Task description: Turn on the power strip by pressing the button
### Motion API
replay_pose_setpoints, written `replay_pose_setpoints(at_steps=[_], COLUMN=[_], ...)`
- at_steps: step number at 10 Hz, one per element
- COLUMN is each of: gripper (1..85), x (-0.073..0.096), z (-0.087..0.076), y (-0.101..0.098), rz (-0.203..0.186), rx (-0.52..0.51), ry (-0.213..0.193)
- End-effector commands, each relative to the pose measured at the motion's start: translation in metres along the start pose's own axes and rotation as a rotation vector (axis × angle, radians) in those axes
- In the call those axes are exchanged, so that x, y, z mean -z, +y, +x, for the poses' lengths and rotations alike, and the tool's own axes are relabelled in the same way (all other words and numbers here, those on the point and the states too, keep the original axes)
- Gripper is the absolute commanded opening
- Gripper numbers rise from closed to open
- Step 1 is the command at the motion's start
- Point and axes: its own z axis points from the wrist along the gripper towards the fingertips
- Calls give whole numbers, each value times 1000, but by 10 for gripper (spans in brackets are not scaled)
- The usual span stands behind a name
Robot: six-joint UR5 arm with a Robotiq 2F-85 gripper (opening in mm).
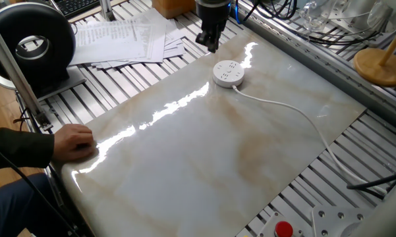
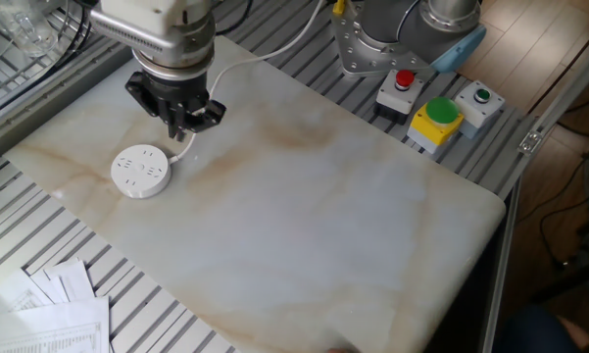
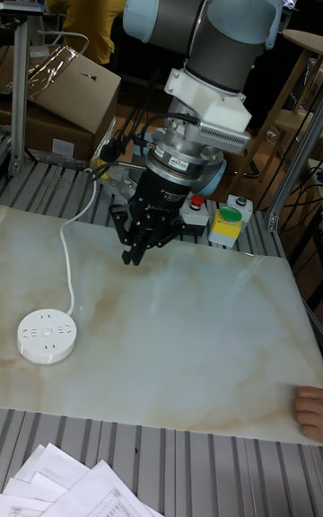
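Power strip: round white puck (image 2: 141, 171) lying flat on the marble slab (image 2: 304, 216), socket holes up, toward the slab's 9 o'clock side in the other fixed view.
Cord: thin white cord (image 1: 296, 115) trails off across the slab.
Gripper: gripper (image 2: 183, 127) hangs above the slab at about 1 o'clock from the puck, apart from it.
Jaws: fingertips drawn together, no gap seen.
Hand: person's hand (image 1: 71, 142) rests on the slab edge.
Papers: loose sheets (image 1: 122, 37) beside the slab.

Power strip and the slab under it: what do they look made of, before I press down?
The power strip looks like smooth white moulded plastic: uniform colour, rounded edge, dark socket holes on top. The slab looks like polished marble or a marble-look tile, though the pictures cannot tell which: cream with tan veining and sharp glare streaks, so probably hard and slick.
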Motion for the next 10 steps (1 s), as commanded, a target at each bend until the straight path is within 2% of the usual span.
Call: replay_pose_setpoints(at_steps=[1,3,4,7,8,9,10], gripper=[10,10,10,10,10,10,10], x=[-2,-6,-4,-2,2,-1,-3], z=[2,6,1,-7,-16,-18,-13], y=[-32,-15,-16,-37,-56,-35,-11], rz=[97,38,42,126,205,125,31], rx=[151,131,123,147,199,239,231], ry=[-7,-18,-30,-63,-86,-100,-93])
